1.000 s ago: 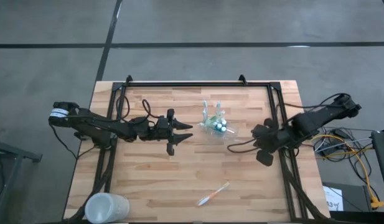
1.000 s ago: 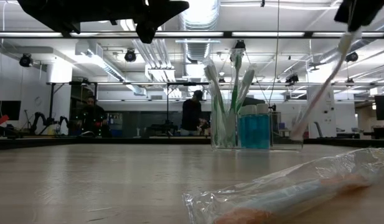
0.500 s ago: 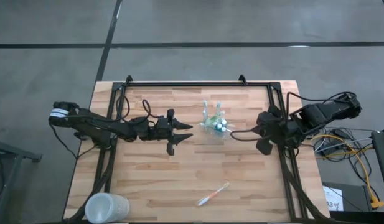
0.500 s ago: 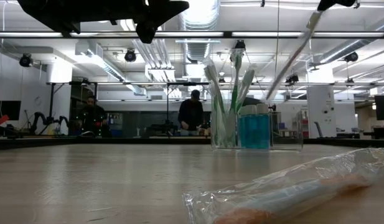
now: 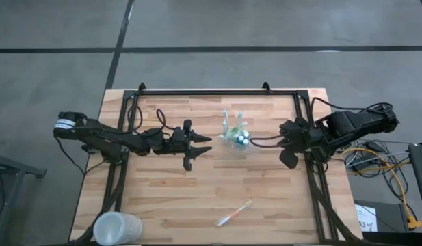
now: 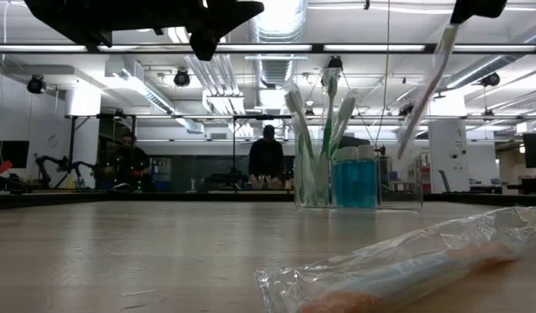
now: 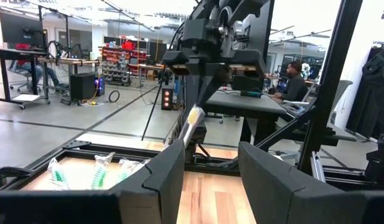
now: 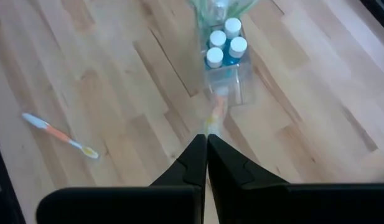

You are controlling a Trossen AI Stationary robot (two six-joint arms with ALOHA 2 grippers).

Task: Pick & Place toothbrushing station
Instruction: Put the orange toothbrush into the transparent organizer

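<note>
Clear toothbrushing station (image 5: 236,138) standing mid-table, slightly right of centre, walls hard to trace; brush heads and blue tubes (image 8: 224,42) visible inside. Right gripper (image 8: 206,144) just right of it, pinched on a wrapped toothbrush (image 6: 424,97), slanting down toward the station, tip blurred. Left gripper (image 5: 202,147) left of the station, spread apart, empty. Another wrapped toothbrush (image 5: 234,212) near the front edge; frosted cup (image 5: 117,228) cut off at the near-left corner.

One camera hangs overhead, looking straight down on the whole table (image 5: 163,184). Another sits at table-top height, facing the room. Each wrist camera looks past its claw; all share the toothbrushing station (image 5: 236,137).
</note>
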